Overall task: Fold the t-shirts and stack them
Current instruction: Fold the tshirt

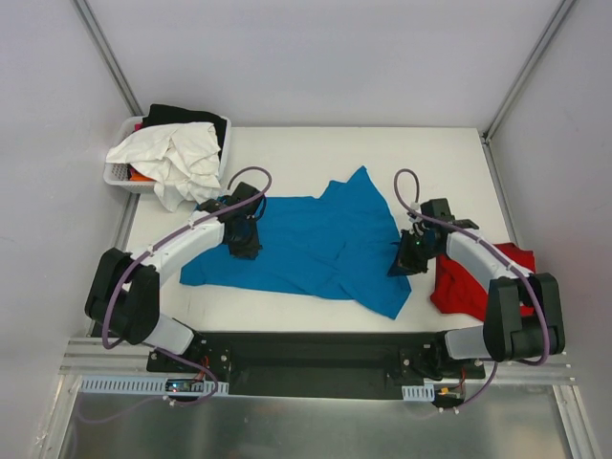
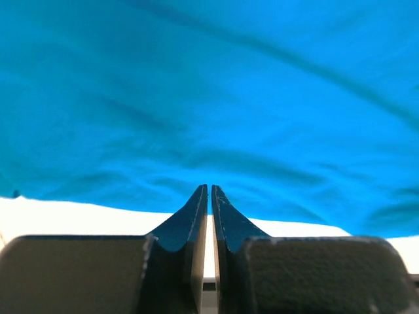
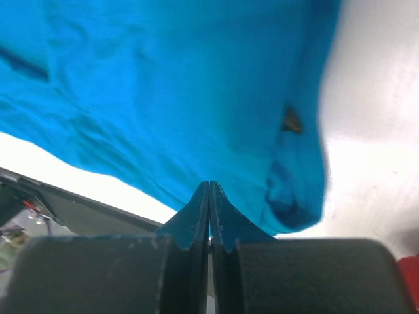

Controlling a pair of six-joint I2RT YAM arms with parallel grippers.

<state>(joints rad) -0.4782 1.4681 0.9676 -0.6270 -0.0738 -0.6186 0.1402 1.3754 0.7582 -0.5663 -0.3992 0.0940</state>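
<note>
The turquoise-blue t-shirt (image 1: 316, 239) lies spread and rumpled across the middle of the white table (image 1: 382, 153). My left gripper (image 1: 244, 244) hovers over the shirt's left part. In the left wrist view its jaws (image 2: 209, 188) are nearly together, empty, above the blue t-shirt (image 2: 209, 85). My right gripper (image 1: 409, 260) is at the shirt's right edge. Its jaws (image 3: 209, 184) are shut and empty above the blue cloth (image 3: 163, 85). The red t-shirt (image 1: 478, 282) lies crumpled at the right, beside the right arm.
A white basket (image 1: 115, 177) at the back left holds a white garment (image 1: 177, 153) that spills over its rim, and a black garment (image 1: 186, 117) behind it. Grey walls enclose the table on three sides. A sliver of the red shirt (image 3: 411, 275) shows at the right wrist view's corner.
</note>
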